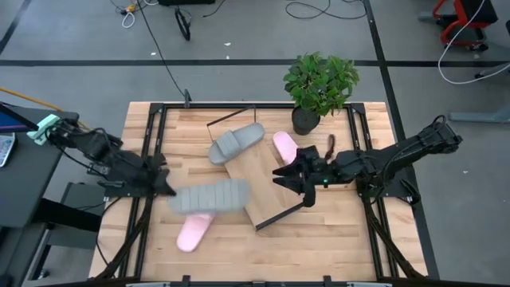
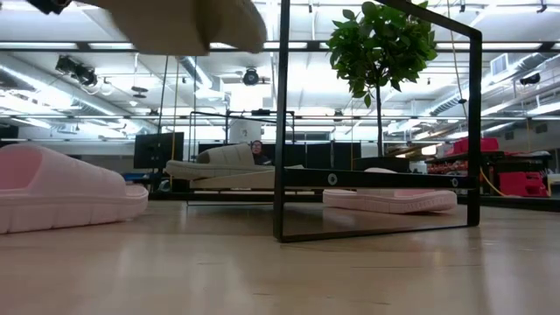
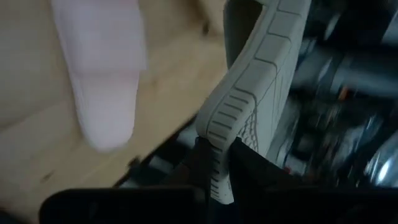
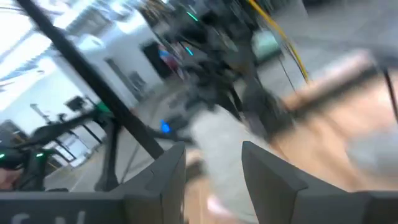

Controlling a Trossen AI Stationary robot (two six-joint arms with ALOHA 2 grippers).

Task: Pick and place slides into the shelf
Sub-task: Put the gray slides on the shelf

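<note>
Transport step: left gripper (image 1: 165, 185), fingers clamped on the edge of a grey slide (image 1: 211, 196) held above the surface's left side. Next: carry it right, set it on the shelf (image 1: 267, 179) at centre. Right gripper (image 4: 211, 165) over the shelf's right edge, fingers apart, empty. Count: two grey slides, two pink, one shelf.

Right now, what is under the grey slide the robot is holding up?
The left gripper holds the grey slide off the table. Under it lies a pink slide, its toe end covered, on the bare tabletop.
</note>
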